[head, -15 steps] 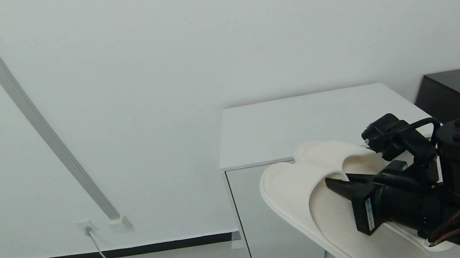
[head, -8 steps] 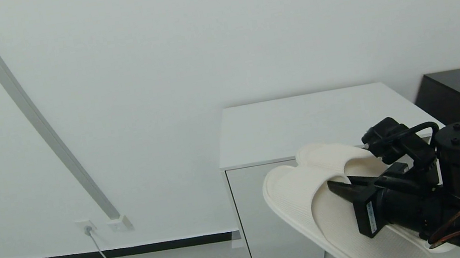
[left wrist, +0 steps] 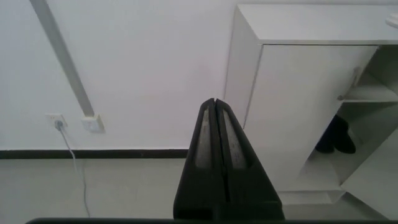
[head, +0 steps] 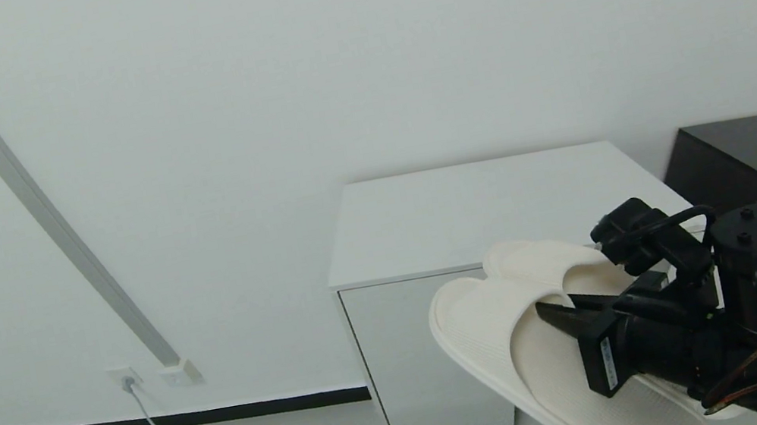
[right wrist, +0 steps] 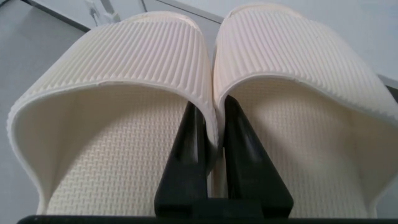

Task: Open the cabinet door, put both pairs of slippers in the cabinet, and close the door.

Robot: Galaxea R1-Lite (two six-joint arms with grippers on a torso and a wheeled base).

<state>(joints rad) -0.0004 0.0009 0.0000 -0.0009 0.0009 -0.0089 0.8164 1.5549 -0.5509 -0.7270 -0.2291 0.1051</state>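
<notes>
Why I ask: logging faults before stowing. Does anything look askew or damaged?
Nothing stands out. The right claw pinches both cream slippers together by their touching inner edges, undamaged, and the cabinet stands open.

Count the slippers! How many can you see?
2. One slipper and the other slipper lie side by side, both pinched by the right end effector, in front of the cabinet. More may be hidden.

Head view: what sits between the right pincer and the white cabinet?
The pair of cream ribbed slippers, clamped in the right pincer, toes toward the white cabinet; seen in the head view.
</notes>
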